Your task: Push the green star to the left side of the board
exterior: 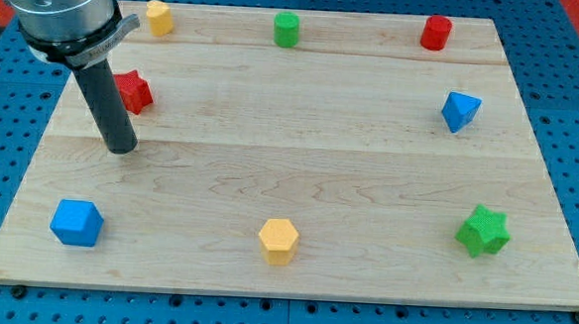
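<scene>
Pale wooden tabletop [299, 172]: my tip [121, 149] rests just below the red star block [132, 91], far from the green star block [482, 231]; there is no claw.

The worktop [301, 133] is pale wood with a fine lengthwise grain and visible plank seams, smooth and matt, lying on a blue perforated sheet [561, 87] that looks like painted metal or plastic — which one, I cannot tell. The blocks look like matt plastic; the green star [482, 231] shows a faintly ribbed surface, the blue cube [76, 222] plain flat faces. The rod down to my tip [121, 149] is dark and dull, under a grey cylinder [59, 11] with a soft metallic sheen.
</scene>
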You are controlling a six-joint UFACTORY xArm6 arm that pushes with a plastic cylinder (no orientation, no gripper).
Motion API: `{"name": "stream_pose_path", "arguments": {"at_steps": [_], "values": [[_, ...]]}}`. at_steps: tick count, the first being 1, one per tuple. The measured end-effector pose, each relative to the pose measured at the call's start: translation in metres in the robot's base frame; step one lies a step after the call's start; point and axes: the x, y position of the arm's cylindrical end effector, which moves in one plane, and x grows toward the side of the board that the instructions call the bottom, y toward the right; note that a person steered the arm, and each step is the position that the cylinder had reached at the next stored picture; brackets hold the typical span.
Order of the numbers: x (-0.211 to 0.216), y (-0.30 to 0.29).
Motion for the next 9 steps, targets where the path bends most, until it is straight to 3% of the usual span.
{"name": "stream_pose_path", "arguments": {"at_steps": [2, 6, 9], "values": [[0.0, -0.001], [-0.051, 0.094], [-0.026, 0.433]]}}
